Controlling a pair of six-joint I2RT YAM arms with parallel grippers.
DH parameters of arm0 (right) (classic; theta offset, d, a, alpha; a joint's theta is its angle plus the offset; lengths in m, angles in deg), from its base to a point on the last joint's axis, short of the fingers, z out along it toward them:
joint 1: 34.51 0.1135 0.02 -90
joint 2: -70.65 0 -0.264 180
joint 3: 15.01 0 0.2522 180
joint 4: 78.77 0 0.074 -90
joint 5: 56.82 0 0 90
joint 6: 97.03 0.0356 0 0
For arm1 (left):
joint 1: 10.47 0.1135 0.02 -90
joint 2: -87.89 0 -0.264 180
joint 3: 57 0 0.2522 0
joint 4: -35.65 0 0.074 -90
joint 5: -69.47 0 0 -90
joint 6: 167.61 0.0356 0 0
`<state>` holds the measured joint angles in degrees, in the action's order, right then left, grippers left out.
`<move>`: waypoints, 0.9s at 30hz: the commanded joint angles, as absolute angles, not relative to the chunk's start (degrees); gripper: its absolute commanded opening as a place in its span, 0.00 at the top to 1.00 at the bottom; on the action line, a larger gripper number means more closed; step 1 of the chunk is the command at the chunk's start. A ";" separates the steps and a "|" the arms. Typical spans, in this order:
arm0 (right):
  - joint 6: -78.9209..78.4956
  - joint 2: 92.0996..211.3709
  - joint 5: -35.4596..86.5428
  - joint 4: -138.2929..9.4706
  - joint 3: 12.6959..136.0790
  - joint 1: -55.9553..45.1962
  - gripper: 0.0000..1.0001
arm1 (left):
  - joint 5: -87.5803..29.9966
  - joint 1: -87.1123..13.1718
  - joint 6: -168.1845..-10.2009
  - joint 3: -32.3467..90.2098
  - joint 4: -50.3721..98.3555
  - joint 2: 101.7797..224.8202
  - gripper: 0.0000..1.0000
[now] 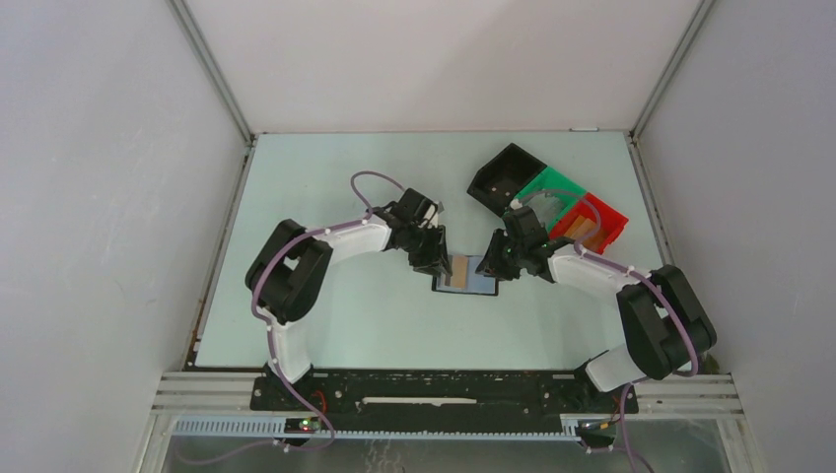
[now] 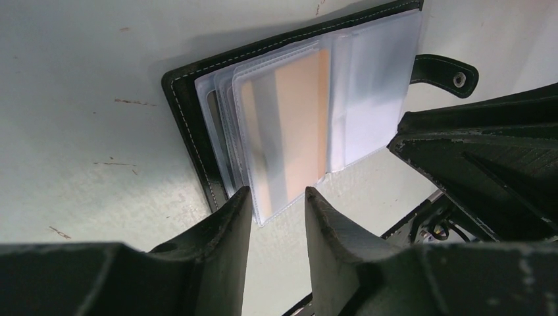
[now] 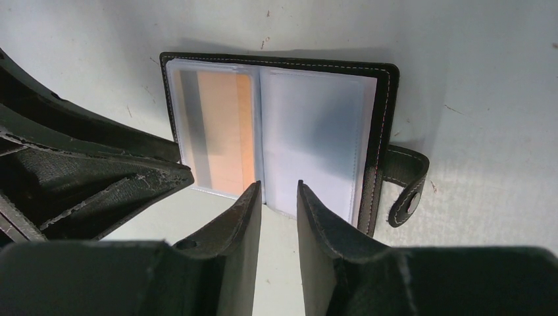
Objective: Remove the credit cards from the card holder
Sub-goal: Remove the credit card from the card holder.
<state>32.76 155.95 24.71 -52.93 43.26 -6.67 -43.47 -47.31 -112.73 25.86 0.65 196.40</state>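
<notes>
Card holder lying open and flat at mid-table, between the two grippers.

On the pale green table, a black bin, a green bin and a red bin cluster at the far right, well apart from the holder. Both arms bend inward toward it. The left gripper is at the side with the orange-tan piece, fingers apart. The lower edge of a clear sleeve reaches the gap between its tips (whether they touch it is hard to tell). The right gripper sits at the holder's far edge by the fold, fingers also apart and gripping nothing. Inside the black stitched cover, one sleeve shows the orange-tan piece and the page beside it looks pale bluish-white. The small closure tab sticks out from the holder's right edge.
</notes>
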 commanded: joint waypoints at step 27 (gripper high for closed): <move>35.21 153.89 26.24 -53.83 41.10 -8.41 0.66 | -52.05 -49.04 -114.53 28.10 5.39 191.68 0.62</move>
<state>33.94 155.93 25.17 -53.13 42.30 -7.46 -49.06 -48.34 -113.67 25.88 2.99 195.59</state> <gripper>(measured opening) 0.338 0.377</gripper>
